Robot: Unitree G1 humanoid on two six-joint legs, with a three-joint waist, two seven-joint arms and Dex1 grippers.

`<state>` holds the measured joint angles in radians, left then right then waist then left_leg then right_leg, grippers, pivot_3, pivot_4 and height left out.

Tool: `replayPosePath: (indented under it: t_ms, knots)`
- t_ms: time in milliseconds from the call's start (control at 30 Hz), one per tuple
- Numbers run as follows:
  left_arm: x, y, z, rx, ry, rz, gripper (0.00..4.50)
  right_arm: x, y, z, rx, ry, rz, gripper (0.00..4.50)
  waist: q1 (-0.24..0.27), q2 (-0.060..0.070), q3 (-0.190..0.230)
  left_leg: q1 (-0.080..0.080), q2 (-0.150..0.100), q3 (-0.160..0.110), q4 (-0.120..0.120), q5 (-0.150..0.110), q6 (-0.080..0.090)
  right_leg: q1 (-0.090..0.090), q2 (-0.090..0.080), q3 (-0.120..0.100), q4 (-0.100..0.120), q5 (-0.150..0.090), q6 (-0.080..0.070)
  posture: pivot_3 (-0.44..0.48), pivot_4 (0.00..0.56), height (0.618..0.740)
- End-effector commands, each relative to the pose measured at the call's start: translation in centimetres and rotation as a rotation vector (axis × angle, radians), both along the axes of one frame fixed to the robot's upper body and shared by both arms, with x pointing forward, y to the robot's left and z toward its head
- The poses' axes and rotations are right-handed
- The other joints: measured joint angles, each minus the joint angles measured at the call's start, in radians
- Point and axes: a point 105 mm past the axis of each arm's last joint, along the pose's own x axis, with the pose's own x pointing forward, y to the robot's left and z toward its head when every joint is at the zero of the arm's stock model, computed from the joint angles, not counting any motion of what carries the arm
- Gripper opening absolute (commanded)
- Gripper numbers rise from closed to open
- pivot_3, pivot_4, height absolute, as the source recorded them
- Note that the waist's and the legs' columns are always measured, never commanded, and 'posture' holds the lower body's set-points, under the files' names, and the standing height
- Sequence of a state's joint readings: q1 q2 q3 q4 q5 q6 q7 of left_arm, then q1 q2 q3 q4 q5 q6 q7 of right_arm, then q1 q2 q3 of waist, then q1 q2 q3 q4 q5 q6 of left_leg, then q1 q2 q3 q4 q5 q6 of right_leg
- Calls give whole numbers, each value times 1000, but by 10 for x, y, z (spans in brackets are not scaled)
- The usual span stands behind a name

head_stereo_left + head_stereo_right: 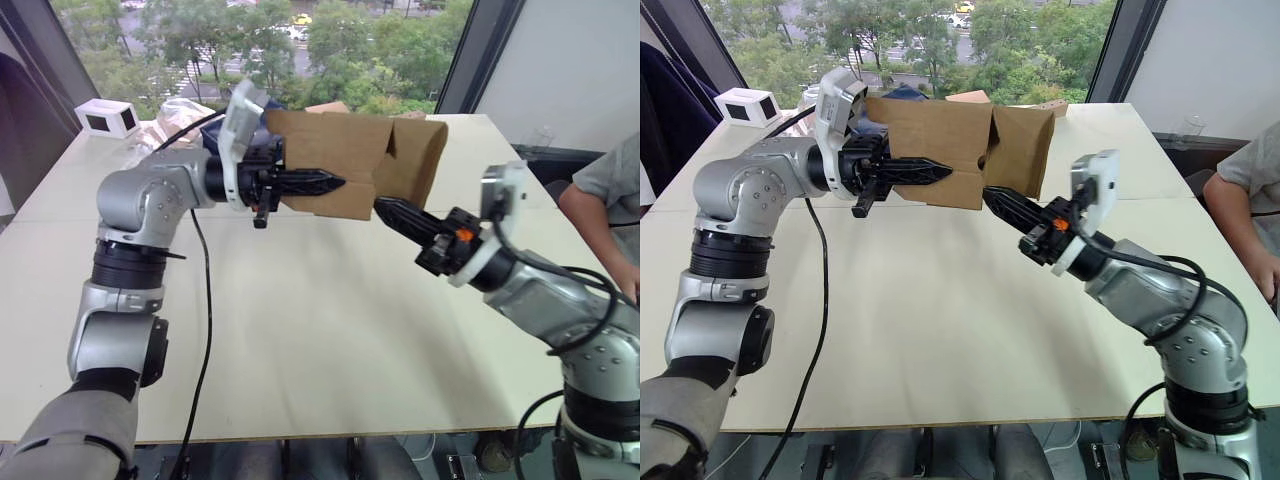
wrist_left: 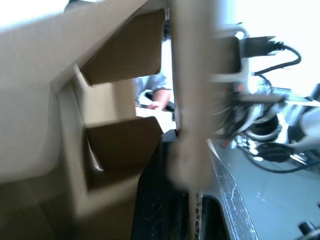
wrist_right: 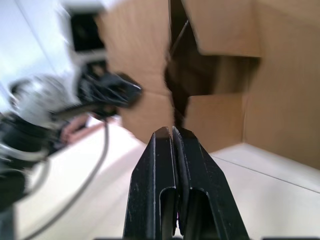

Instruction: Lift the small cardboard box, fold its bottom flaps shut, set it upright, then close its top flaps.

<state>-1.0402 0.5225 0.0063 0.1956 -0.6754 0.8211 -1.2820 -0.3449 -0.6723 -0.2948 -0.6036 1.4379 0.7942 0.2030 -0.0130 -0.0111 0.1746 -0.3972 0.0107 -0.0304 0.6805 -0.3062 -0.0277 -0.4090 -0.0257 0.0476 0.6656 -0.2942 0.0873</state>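
The small cardboard box hangs above the table's far half, lying on its side. My left gripper is shut on its near wall, and the cardboard edge sits between the fingers. The box's end toward my right arm shows brown flaps partly folded inward around a dark gap. I cannot tell whether these are the bottom flaps or the top flaps. An outer flap angles out on that side. My right gripper is shut on nothing, with its tip at the box's lower corner by that end.
The pale table runs wide under both arms. A small white device and crumpled clear plastic lie at the far left. A black cable hangs from my left arm. A person's arm is at the right edge.
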Motion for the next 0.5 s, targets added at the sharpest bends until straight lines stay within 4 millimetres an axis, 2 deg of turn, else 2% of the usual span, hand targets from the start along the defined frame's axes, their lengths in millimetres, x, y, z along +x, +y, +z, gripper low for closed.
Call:
replayPosePath:
  t_ms: [33,167,233,333,433,500]
  knots:
    - [-7,8,17,-52,-23,-15,0,-12,-20,15,47,-24,11,56,0,0,0,0,0,0,0,0,0,0,0,0,0,0,0,0,150,740]
    - [-11,9,15,-40,-20,-27,0,-4,-59,18,142,-1,-83,56,0,0,0,0,0,0,0,0,0,0,0,0,0,0,0,0,150,740]
    - [-14,9,15,-39,-20,-34,0,9,-77,17,150,-5,-177,56,0,0,0,0,0,0,0,0,0,1,0,0,0,0,0,0,150,740]
    - [-16,8,15,-36,-18,-42,0,25,-92,13,134,-13,-274,56,-1,0,0,1,0,0,0,0,0,0,1,0,0,0,0,0,150,740]
    - [-21,7,15,-28,-14,-62,0,53,-93,1,43,-6,-345,56,-8,0,0,1,0,1,0,0,0,0,1,1,0,0,0,0,150,740]
    - [-21,6,15,-27,-13,-64,0,62,-84,-4,-8,-13,-326,56,-6,1,0,2,1,2,0,0,0,0,1,1,1,0,0,0,150,740]
